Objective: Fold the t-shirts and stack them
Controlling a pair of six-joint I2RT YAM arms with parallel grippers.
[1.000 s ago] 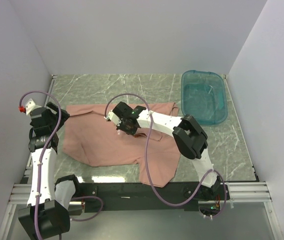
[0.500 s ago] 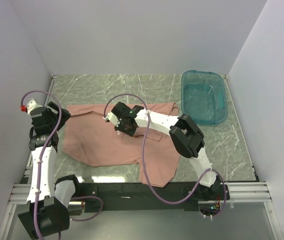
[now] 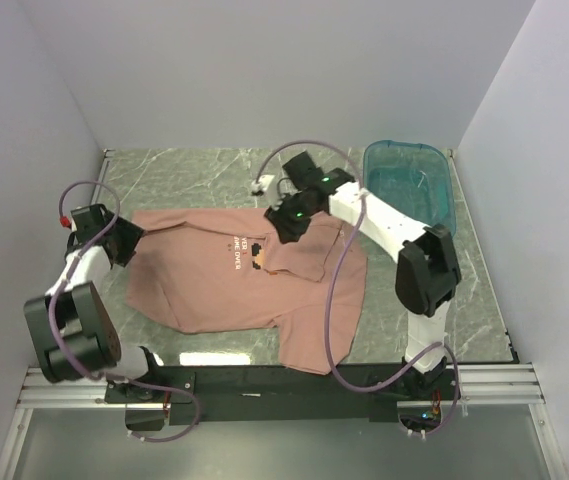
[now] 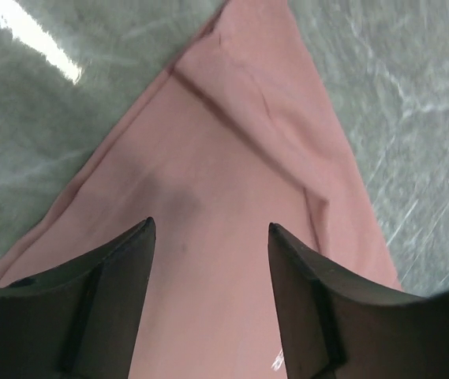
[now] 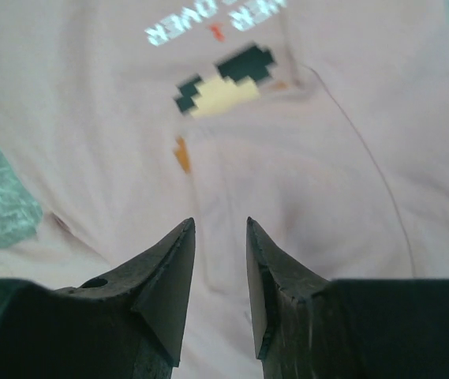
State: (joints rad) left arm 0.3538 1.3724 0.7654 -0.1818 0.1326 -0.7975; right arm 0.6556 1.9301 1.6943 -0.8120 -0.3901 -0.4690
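One t-shirt (image 3: 234, 285) spread print-up on table (image 3: 214, 170), just left of tub (image 3: 411, 205). Left gripper (image 3: 127, 240) over shirt corner farthest from tub; right gripper (image 3: 286, 222) over shirt's upper middle, near the print.

Left wrist: jaws wide apart, nothing held, pink cloth below.

Right wrist: jaws slightly parted, empty, print (image 5: 220, 79) ahead.

Probably the folding step, far side and its sleeve already folded in. Next: lower both, pinch edges, smooth folded side toward tub.

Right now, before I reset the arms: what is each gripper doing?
Left gripper: open, holding nothing, over the shirt.
Right gripper: open a little, holding nothing.
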